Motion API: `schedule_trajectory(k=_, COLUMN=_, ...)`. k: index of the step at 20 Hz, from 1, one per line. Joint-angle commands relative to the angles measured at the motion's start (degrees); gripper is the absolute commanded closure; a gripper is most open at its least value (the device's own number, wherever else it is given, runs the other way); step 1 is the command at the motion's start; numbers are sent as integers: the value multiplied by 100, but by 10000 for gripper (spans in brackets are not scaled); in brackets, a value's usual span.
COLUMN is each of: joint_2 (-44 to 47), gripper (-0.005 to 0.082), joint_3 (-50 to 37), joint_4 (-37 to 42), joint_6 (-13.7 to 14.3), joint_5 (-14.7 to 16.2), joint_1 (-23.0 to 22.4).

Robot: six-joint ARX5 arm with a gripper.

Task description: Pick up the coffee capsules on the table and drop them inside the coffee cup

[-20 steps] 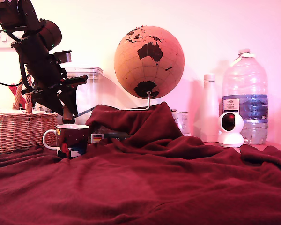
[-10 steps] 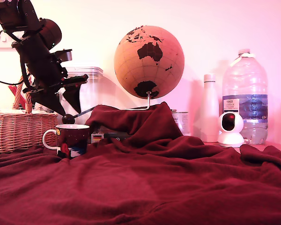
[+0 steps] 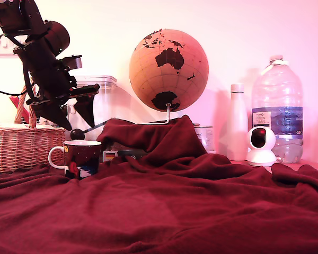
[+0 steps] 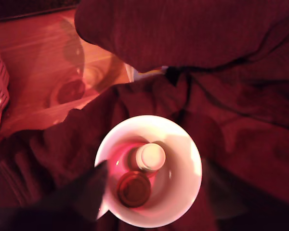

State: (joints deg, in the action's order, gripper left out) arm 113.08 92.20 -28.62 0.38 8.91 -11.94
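Exterior view: my gripper (image 3: 74, 117) hangs just above the coffee cup (image 3: 80, 157), toward the back of its mouth. Fingers are spread, nothing pinched between them. A small dark round thing (image 3: 77, 134) sits just under the fingertips, right at the cup's rim. It could be a capsule on its way in, but I can't tell from here. The cup stands upright on the table (image 3: 201, 211), handle toward the exterior view's left. No capsule shows on the red cloth from this angle, but the folds could be hiding one.

Wrist view: I'm looking straight down into the cup (image 4: 183, 192). Two coffee capsules are inside: a pale one (image 4: 151, 157) and an orange-brown one (image 4: 134, 188), touching, both on the cup floor. No blue one is visible in the cup or on the cloth around it. Two dark blurred fingers show at the frame edge, one on each side of the cup, overlapping the cup's rim, so this view alone won't give the opening; the exterior view does.

Relation that matters: the cup mouth is directly below the fingers, so the drop axis is straight down. In my judgement, that part is fine. If a third capsule remains, I can't say which way it lies from the fingers; I need to lift clear and search the cloth first.
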Motion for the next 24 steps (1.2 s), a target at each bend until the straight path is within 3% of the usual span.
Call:
schedule_trajectory(k=1, joint_2=144, gripper=556, joint_3=20, joint_4=17, joint_6=28, joint_5=55, joint_1=13)
schedule_trajectory(k=3, joint_2=61, gripper=776, joint_3=20, joint_4=-7, joint_6=46, joint_5=201, joint_1=15)
schedule_trajectory(k=4, joint_2=22, gripper=789, joint_3=20, joint_4=-13, joint_6=74, joint_5=278, joint_1=15)
schedule_trajectory(k=20, joint_2=-1056, gripper=790, joint_3=-7, joint_4=-809, joint_6=304, joint_5=264, joint_1=15)
schedule_trajectory(k=24, joint_2=-1484, gripper=790, joint_3=-409, joint_4=-658, joint_6=310, joint_5=267, joint_1=15)
